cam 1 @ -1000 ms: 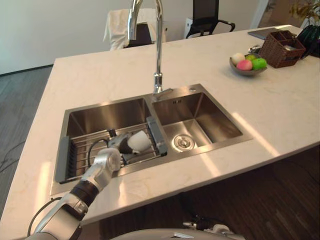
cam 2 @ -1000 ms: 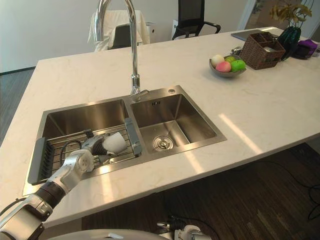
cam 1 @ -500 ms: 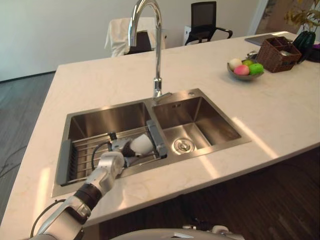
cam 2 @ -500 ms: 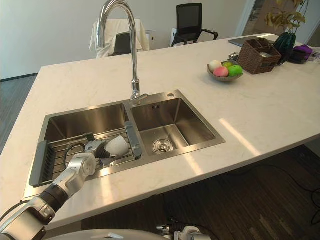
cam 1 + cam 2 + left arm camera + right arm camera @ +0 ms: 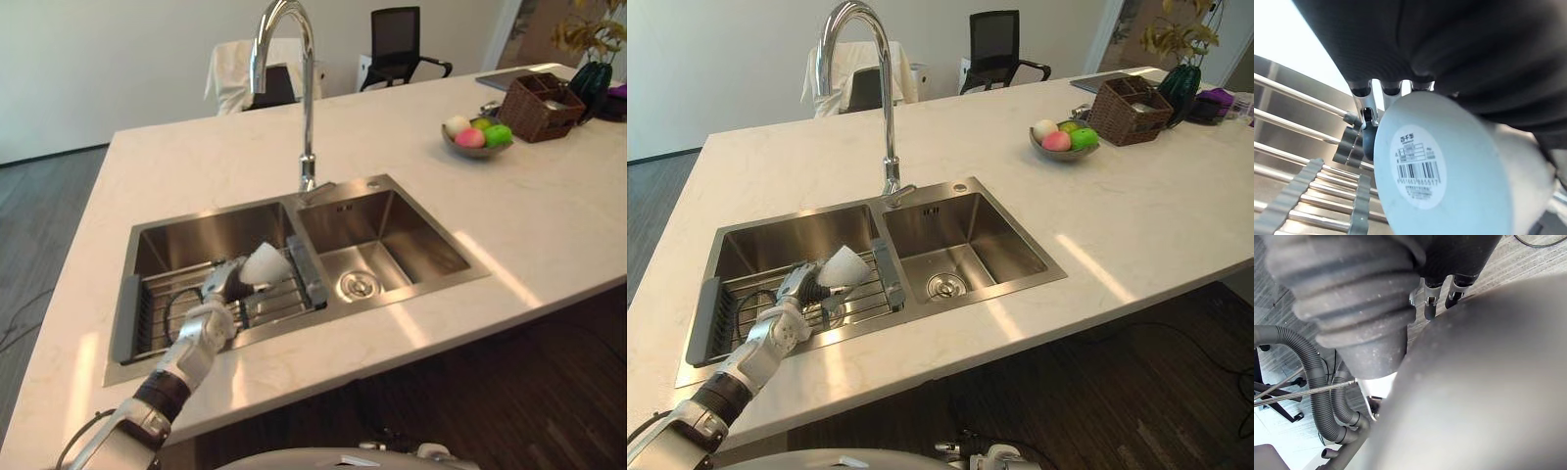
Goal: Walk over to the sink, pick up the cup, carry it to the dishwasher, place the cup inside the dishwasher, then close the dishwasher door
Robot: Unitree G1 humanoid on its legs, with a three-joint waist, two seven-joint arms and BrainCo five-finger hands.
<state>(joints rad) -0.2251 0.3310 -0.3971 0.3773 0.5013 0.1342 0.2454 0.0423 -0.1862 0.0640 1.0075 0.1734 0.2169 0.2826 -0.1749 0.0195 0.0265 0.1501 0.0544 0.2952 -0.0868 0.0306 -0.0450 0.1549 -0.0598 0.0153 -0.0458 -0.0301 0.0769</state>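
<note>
Left hand (image 5: 220,287) clasps the white cup (image 5: 263,264) over the rack (image 5: 152,309) in the sink (image 5: 397,235) of a pale counter (image 5: 206,162).

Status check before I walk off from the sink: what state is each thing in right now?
Cup: tilted, held above the rack.
Left robot hand: shut on the cup.
Right robot hand: low, over the floor.
Faucet: no water running.
Rack: lying across the left basin.
Fruit bowl: upright, holding fruit.
</note>
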